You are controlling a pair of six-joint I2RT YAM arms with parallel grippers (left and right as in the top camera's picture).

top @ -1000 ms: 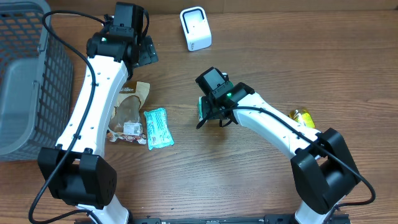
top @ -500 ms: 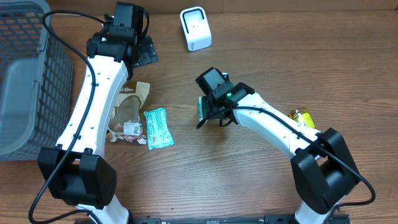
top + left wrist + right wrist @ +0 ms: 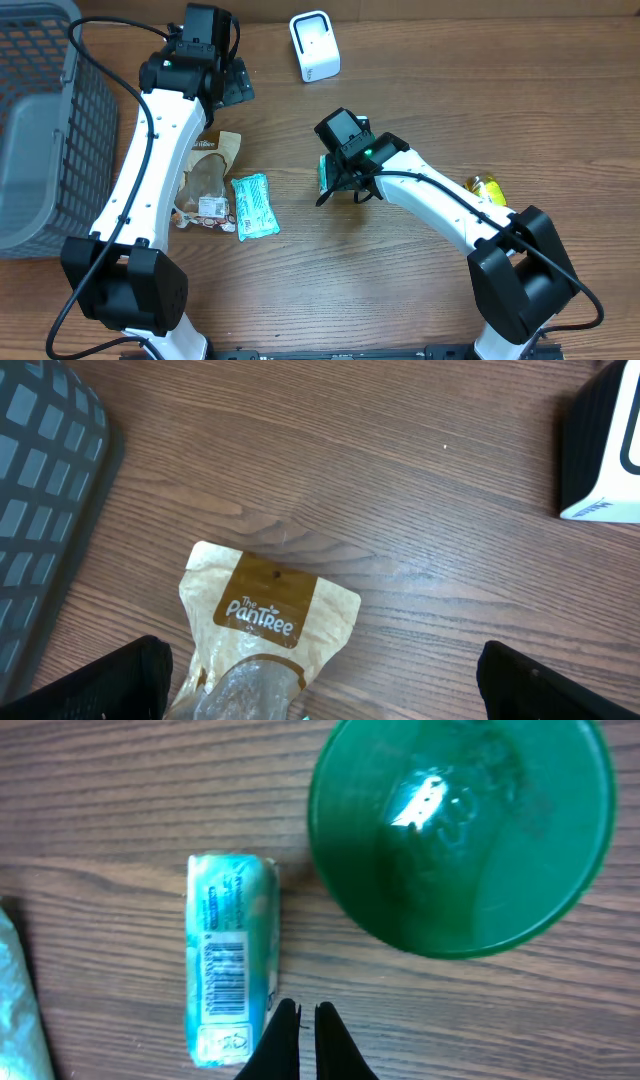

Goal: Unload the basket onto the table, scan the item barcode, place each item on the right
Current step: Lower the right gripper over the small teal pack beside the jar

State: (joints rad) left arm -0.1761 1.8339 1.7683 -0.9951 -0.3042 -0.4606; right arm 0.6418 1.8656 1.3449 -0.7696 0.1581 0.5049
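Overhead: left gripper (image 3: 230,86) is spread wide. Right gripper (image 3: 338,188) is pinched shut, holding nothing.
Left wrist: brown paper pouch (image 3: 268,622) lies between the fingers (image 3: 105,682).
Right wrist: small teal-white rectangular packet (image 3: 230,960) lies barcode up just left of the fingertips, long axis parallel to them. Green plastic cup (image 3: 460,830) sits ahead-right.

The left arm (image 3: 160,150) and the right arm (image 3: 440,200) share one build: smooth white shells on the long links, joined by rounded black joint housings, the bulkiest at the end farthest from the gripper. A thin black cable (image 3: 100,60) runs outside each arm. Just behind each gripper sits a boxy black camera block (image 3: 207,25) with a small green light (image 3: 368,153) beside it. The left gripper (image 3: 236,85) has broad dark fingers (image 3: 100,680); the right gripper (image 3: 308,1040) ends in slim black tapering tips
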